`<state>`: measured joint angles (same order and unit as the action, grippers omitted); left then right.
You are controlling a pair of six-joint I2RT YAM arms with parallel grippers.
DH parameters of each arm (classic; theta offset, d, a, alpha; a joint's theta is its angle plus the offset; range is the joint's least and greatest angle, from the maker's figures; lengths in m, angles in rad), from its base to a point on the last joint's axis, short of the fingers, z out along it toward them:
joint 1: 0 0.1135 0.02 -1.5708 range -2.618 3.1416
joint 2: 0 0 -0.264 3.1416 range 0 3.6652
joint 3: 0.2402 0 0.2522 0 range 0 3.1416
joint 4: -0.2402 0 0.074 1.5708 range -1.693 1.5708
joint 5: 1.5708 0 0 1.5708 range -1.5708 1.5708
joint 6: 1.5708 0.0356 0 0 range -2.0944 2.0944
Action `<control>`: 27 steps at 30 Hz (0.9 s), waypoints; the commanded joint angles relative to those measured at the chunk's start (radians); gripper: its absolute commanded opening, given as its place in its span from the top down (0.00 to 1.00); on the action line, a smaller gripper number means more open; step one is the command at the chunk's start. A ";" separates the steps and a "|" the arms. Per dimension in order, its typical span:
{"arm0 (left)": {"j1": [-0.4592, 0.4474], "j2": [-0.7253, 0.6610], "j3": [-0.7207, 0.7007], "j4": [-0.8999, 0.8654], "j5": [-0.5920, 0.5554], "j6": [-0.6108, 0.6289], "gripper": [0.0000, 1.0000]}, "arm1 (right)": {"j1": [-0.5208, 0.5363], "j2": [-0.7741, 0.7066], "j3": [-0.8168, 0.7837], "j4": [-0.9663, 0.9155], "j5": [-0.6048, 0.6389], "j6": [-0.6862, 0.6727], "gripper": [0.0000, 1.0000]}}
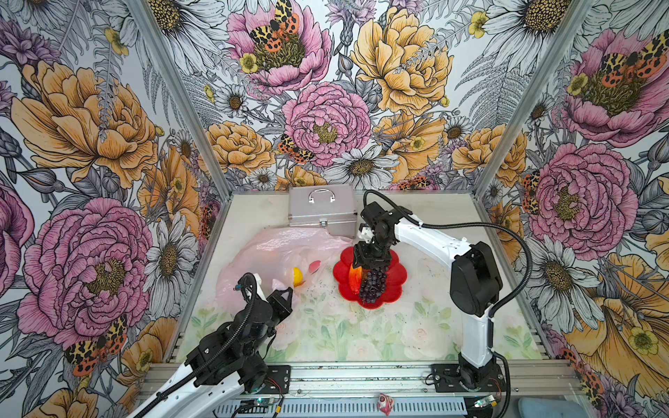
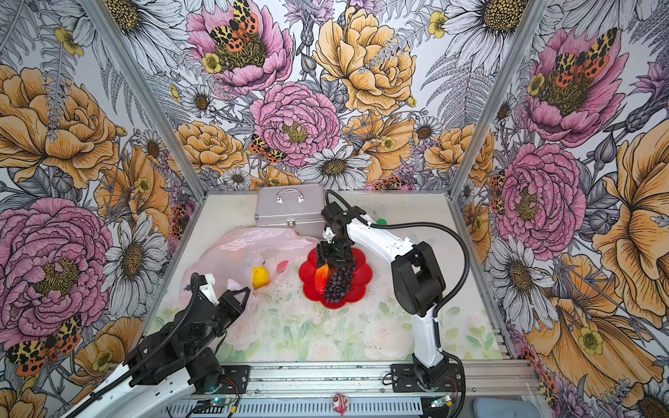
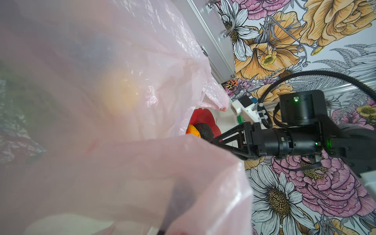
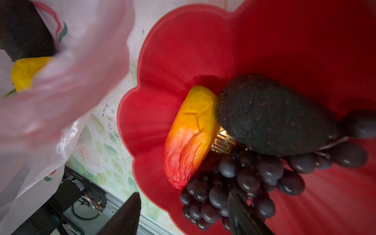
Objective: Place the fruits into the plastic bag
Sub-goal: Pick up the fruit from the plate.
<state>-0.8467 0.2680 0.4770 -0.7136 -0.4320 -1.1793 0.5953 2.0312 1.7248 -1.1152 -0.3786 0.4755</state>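
- Open-jawed, the right gripper [image 1: 373, 267] hangs over the red plate [image 1: 397, 277] and holds nothing. In the right wrist view its two dark fingers [image 4: 128, 213] frame the grape bunch [image 4: 244, 179], but whether they touch it cannot be told.
- On the plate's left-arm side, the left gripper [image 1: 288, 291] has its jaws pinched together on the near rim of the plastic bag [image 1: 275, 249]. The bag lies just beside the plate, its mouth turned toward it.
- Only the wrist views show the avocado [image 4: 270, 116] on the plate. It touches the red-yellow fruit [image 4: 191, 138] and rests against the grapes. In both top views the right gripper hides it, leaving just the red-yellow fruit [image 1: 354, 277] and the grape bunch [image 1: 373, 287] in sight.
- The right wrist view alone also shows a second avocado [image 4: 22, 30] inside the bag, touching the yellow fruit [image 4: 24, 73]. In both top views only the yellow fruit [image 2: 260, 277] shows in the bag's mouth.
- Pink film fills most of the left wrist view. The yellow fruit [image 3: 122, 91] is a blur behind it, and a green smudge at the frame's edge cannot be identified. The left gripper itself is no more than a dark shadow under the plastic.
- Beyond the plate, a silver case [image 1: 322, 210] stands against the back wall, one corner cut off by the right arm.
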 commanded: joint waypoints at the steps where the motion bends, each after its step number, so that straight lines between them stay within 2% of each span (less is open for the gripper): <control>1: 0.006 -0.023 -0.015 -0.005 -0.002 -0.011 1.00 | 0.012 0.045 0.052 0.005 -0.013 -0.024 0.31; 27: 0.047 -0.026 -0.026 -0.025 0.016 -0.016 1.00 | 0.024 0.231 0.104 0.006 -0.020 -0.033 0.28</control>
<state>-0.8120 0.2481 0.4595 -0.7361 -0.4320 -1.1992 0.6155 2.2208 1.8034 -1.1194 -0.4026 0.4606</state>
